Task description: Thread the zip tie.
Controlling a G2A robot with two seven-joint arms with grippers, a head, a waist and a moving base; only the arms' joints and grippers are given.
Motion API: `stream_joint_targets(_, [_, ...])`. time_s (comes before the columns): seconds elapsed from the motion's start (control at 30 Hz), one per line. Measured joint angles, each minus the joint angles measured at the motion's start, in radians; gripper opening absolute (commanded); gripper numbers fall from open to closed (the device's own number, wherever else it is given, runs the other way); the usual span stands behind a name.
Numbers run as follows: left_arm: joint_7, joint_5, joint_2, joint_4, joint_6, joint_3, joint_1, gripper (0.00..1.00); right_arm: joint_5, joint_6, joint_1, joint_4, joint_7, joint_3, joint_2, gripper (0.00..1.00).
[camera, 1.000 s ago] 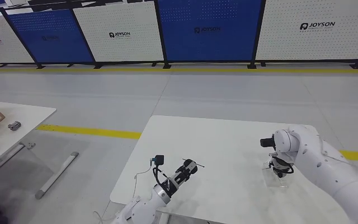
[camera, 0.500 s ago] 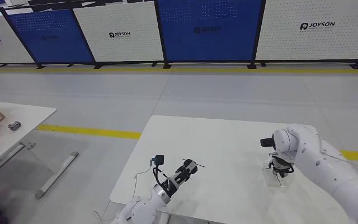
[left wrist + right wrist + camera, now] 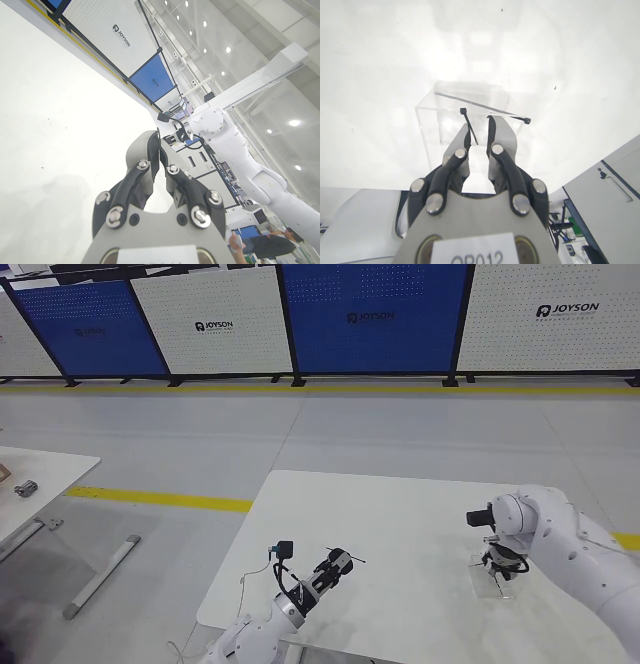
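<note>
In the top view the left gripper (image 3: 338,561) sits in the lower middle of the frame, over the near part of the white table (image 3: 400,514). Its jaws are closed. A first zip tie (image 3: 354,558), thin and black, crosses the tip and sticks out on both sides of it. The left wrist view shows the same gripper (image 3: 158,136) with its two pads pressed together above the bare tabletop.

The right gripper (image 3: 500,562) is at the right of the top view, pointing down just above a small clear box (image 3: 492,586) that stands on the table. The two grippers are well apart.

In the right wrist view the right gripper (image 3: 478,122) has its jaws open, with a clear gap between the ribbed pads. The clear box (image 3: 425,132) is directly past the fingertips. A second zip tie (image 3: 482,106) lies slanted across the open top of the box, with its square head past one corner. A third zip tie (image 3: 469,126) stands tilted with its head up, lying along the inner face of one finger; the other finger is apart from it.

Blue and white panels (image 3: 370,314) line the top of the top view, and a yellow floor line (image 3: 160,499) runs at the left.
</note>
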Motion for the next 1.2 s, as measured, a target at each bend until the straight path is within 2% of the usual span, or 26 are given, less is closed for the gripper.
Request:
stream_joint_targets(0.27, [0.0,0.0,0.0,0.0,0.0,0.0,0.0,0.0,-0.016,-0.107,-0.017,-0.024,-0.023,0.04,0.027,0.26])
stream_joint_targets(0.47, [0.0,0.0,0.0,0.0,0.0,0.0,0.0,0.0,-0.015,-0.196,-0.033,-0.042,-0.031,0.075,0.051,0.25])
stream_joint_targets(0.73, [0.0,0.0,0.0,0.0,0.0,0.0,0.0,0.0,-0.032,-0.184,-0.049,-0.073,-0.001,0.106,0.067,0.17])
stream_joint_targets(0.83, [0.0,0.0,0.0,0.0,0.0,0.0,0.0,0.0,-0.036,-0.183,-0.053,-0.077,0.001,0.11,0.068,0.17])
stream_joint_targets(1.2, [0.0,0.0,0.0,0.0,0.0,0.0,0.0,0.0,-0.012,-0.178,-0.034,-0.046,0.0,0.067,0.05,0.14])
